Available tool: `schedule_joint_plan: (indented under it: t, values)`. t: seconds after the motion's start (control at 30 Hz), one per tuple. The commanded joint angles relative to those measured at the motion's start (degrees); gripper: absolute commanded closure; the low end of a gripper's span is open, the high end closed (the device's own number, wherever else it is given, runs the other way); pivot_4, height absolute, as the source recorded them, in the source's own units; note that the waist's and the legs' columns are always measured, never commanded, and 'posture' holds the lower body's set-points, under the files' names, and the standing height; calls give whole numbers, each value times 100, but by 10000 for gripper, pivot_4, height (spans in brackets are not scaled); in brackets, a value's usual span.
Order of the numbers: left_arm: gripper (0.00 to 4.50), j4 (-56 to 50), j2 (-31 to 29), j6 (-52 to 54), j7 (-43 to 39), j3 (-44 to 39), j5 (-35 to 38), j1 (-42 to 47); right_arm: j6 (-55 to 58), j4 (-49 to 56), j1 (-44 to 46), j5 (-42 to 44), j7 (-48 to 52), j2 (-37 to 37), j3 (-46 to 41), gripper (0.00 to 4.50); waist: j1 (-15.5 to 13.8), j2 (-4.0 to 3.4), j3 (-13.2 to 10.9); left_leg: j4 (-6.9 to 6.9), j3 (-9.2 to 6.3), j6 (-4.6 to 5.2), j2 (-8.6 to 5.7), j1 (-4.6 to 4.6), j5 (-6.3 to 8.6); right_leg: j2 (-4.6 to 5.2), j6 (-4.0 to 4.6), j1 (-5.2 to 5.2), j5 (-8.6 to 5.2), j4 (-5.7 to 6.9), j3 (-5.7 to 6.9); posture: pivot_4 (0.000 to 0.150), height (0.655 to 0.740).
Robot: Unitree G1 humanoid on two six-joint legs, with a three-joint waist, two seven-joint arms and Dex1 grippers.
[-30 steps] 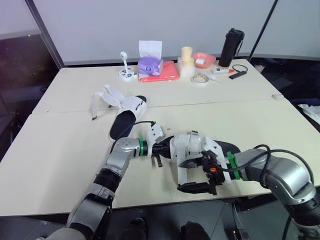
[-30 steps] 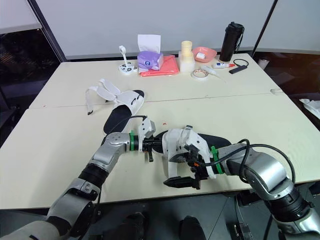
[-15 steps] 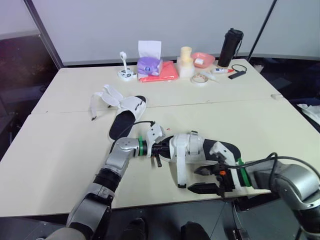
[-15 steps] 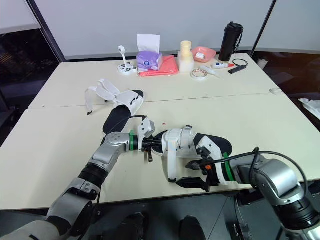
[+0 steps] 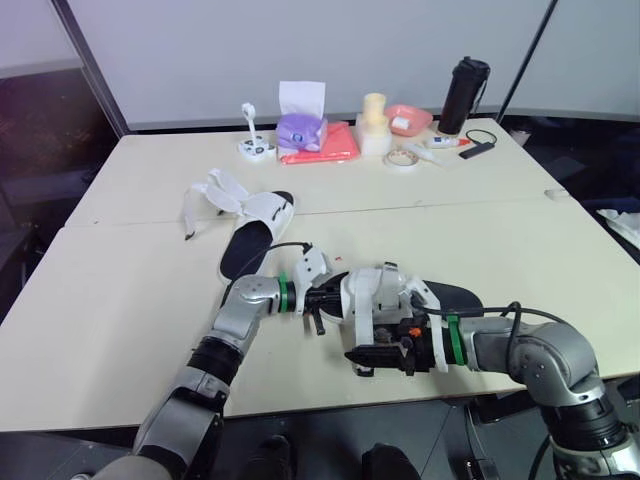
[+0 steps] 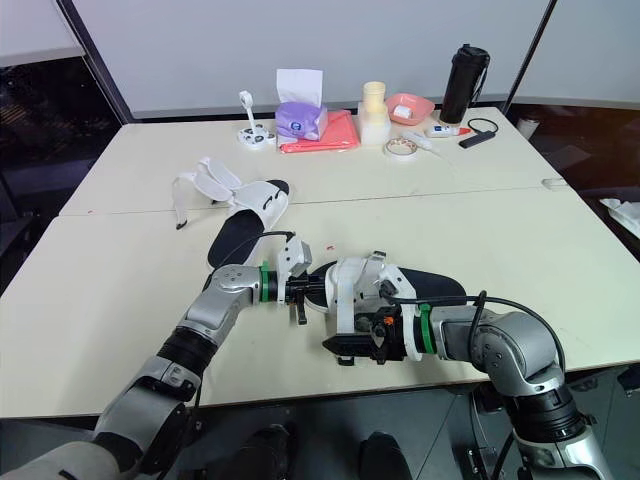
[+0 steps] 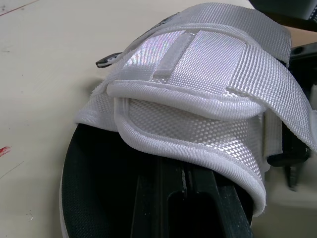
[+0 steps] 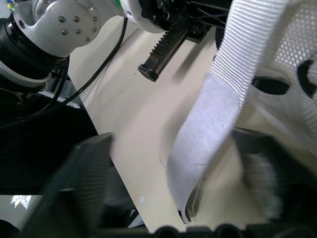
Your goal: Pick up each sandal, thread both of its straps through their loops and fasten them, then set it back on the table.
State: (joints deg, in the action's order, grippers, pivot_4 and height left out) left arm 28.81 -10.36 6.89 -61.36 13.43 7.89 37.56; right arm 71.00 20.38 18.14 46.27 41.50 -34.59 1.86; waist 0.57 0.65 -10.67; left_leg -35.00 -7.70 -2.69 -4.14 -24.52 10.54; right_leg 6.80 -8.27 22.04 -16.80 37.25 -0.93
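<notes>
The near sandal (image 5: pixel 400 298), black sole with white straps, lies near the table's front edge. My left gripper (image 5: pixel 322 297) is shut at its toe end, the fingers (image 7: pixel 190 198) reaching in under the front strap (image 7: pixel 198 64). One loose strap (image 8: pixel 218 109) hangs down off the sandal, its tip touching the table. My right gripper (image 5: pixel 372 355) is open, one finger (image 8: pixel 84 173) on each side of that strap's lower end. The second sandal (image 5: pixel 252 218) lies farther back on the left with its straps spread loose.
Along the far edge of the table (image 5: pixel 120 300) stand a purple tissue box (image 5: pixel 300 128) on a red cloth (image 5: pixel 325 148), cream cups (image 5: pixel 373 120), a pink bowl (image 5: pixel 408 118), a tape roll (image 5: pixel 402 159) and a black bottle (image 5: pixel 463 93). The near sandal is close to the front edge.
My right gripper, drawn back to the right half a second ago, has come left again and now straddles the hanging strap's end. The left gripper has stayed shut in the sandal.
</notes>
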Motion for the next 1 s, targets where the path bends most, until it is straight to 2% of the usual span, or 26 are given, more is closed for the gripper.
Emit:
schedule_joint_plan:
  t: [0.03, 0.1, 0.17, 0.3, 0.43, 0.67, 0.83, 1.0]
  values:
    - [45000, 6, -20, 61, -15, 164, -118, -167, -39, 73, 60, 77, -21, 72, 8, 23425, 4, 0, 0, 0, 0, 0, 0, 0, 0, 0, 0, 0, 0, 0, 0, 1500, 7400]
    - [45000, -5, -24, 64, -5, 165, -118, -181, -33, 77, 85, 85, -28, 81, 18, 34895, 5, 0, 0, 0, 0, 0, 0, 0, 0, 0, 0, 0, 0, 0, -1, 1500, 7400]
    - [45000, -12, -22, 70, 4, 167, -119, -186, -26, 88, 117, 91, -9, 59, 19, 44477, 5, 0, 0, 0, 1, 0, 0, 0, 0, 0, 0, 0, 0, 0, -1, 1500, 7400]
    - [45000, 4, -12, 67, 25, 163, -123, -174, 49, 253, 302, 184, 105, -114, -10, 44477, 4, 0, 0, 0, 1, 0, 0, 0, 0, 0, 0, 0, 0, 0, 0, 1500, 7400]
    - [45000, 53, 0, 36, 31, 176, -141, -158, 348, 181, 1038, 532, 200, -177, -274, 44477, 7, -1, 0, -1, 1, 0, 1, 0, 0, 0, 0, 0, 0, 1, 0, 1500, 7400]
    - [45000, 76, 29, -48, 55, 220, -188, -177, 204, -1159, 2459, 343, 571, -215, -156, 44477, -8, -1, 0, 0, 0, 1, -1, 0, 0, 1, 0, -4, 0, -3, 3, 1500, 7400]
    - [45000, 55, 2, -87, 92, 218, -211, -194, -308, -1921, 2741, -197, 1035, -287, 354, 44477, 0, -1, 0, -1, 3, 1, -2, 0, 1, 0, 0, -2, 0, -2, 2, 1500, 7400]
    - [45000, 21, -37, -75, 115, 185, -200, -209, -573, -2157, 2645, -510, 1376, -336, 640, 44477, 10, -1, 0, -1, 3, 1, -2, 0, 1, 0, 0, -1, 0, -1, 2, 1500, 7400]
